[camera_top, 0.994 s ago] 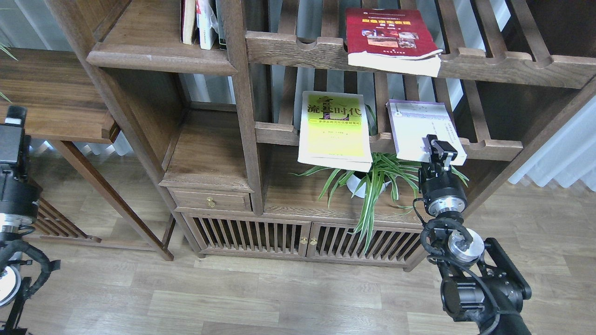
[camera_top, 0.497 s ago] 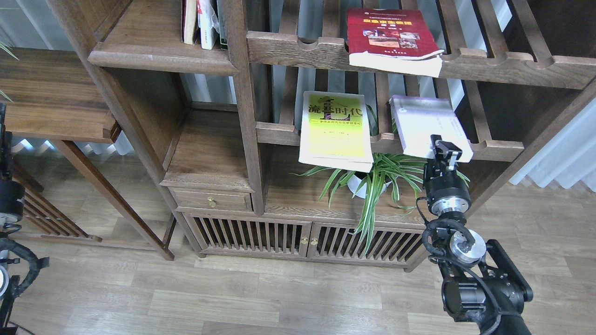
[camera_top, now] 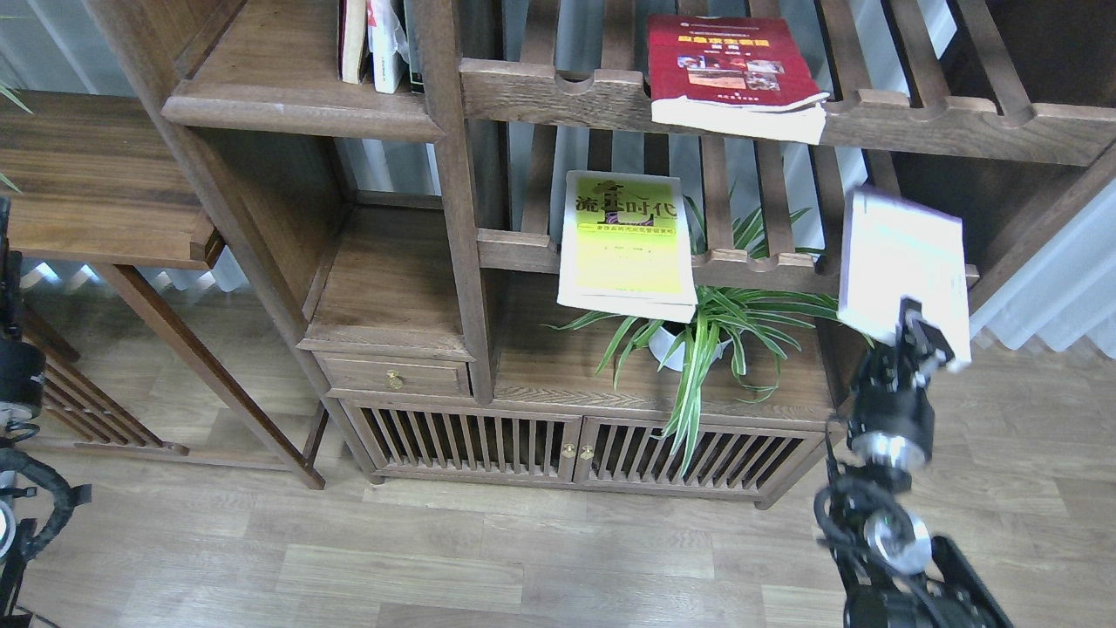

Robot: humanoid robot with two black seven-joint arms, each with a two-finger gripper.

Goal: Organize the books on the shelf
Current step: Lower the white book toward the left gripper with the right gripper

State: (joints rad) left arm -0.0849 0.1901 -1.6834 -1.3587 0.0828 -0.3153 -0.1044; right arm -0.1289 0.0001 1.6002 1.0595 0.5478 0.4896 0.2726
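Head view: lavender-white book (camera_top: 902, 257) is being gripped at its lower edge by the right gripper (camera_top: 922, 338).
Book position: 12 o'clock of the gripper, touching.

Home study; wooden bookcase (camera_top: 453, 218); houseplant (camera_top: 715, 327); curtains (camera_top: 1055, 288)

Pale wood-plank floor (camera_top: 436, 567) under a dark brown bookcase (camera_top: 453, 218) — slatted cabinet doors (camera_top: 575, 449) below, white curtains (camera_top: 1059, 288) at right.
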